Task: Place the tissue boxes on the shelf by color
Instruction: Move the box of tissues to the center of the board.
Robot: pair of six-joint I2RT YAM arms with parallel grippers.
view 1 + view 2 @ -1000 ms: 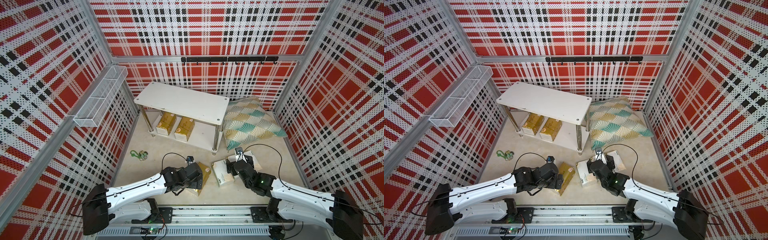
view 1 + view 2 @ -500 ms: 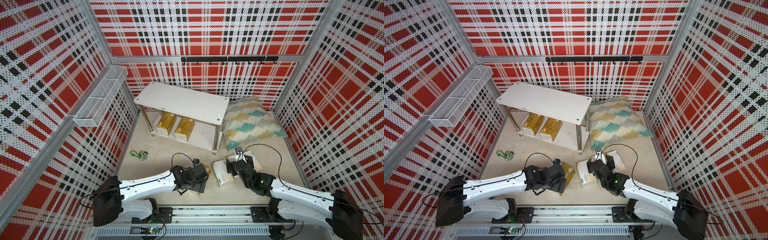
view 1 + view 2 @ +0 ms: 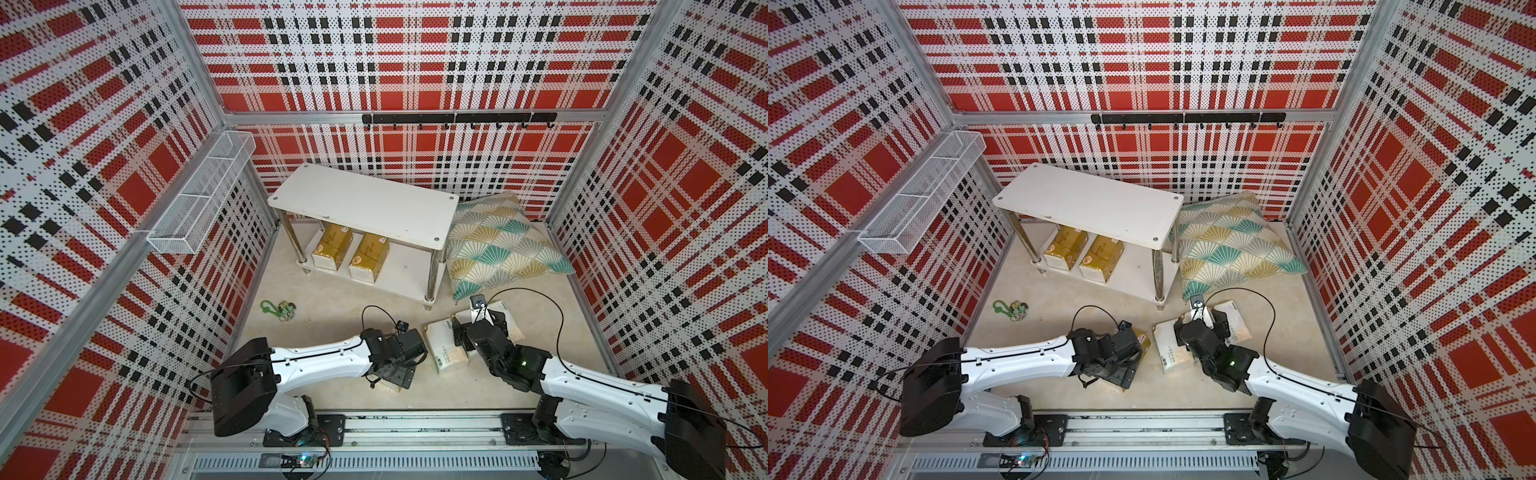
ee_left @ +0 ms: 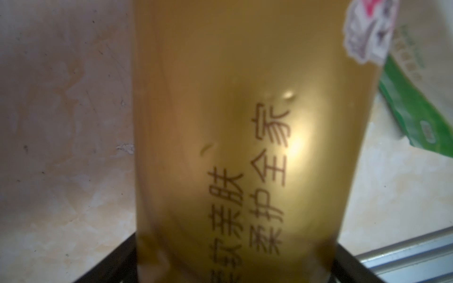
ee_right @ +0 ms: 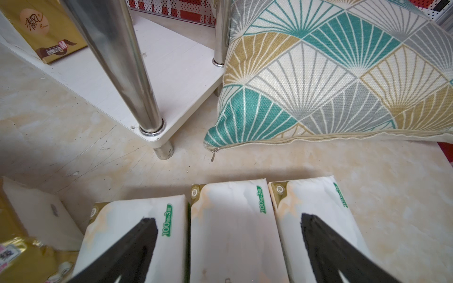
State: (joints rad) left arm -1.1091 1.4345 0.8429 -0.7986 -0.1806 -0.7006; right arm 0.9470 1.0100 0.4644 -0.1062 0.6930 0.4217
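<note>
Left wrist: gold pack [image 4: 232,147], "柔护全家".

Two gold packs [image 3: 332,246] lie side by side on the lower board [image 3: 405,270] of the shelf [image 3: 365,203]; a third gold pack [image 4: 232,147] and three white packs [image 5: 230,230], side by side, lie on the floor [image 3: 332,307].

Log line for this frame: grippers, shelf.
left gripper: straddling floor gold pack, grip unclear | right gripper: open over middle white pack | shelf: two gold packs on lower tier
</note>
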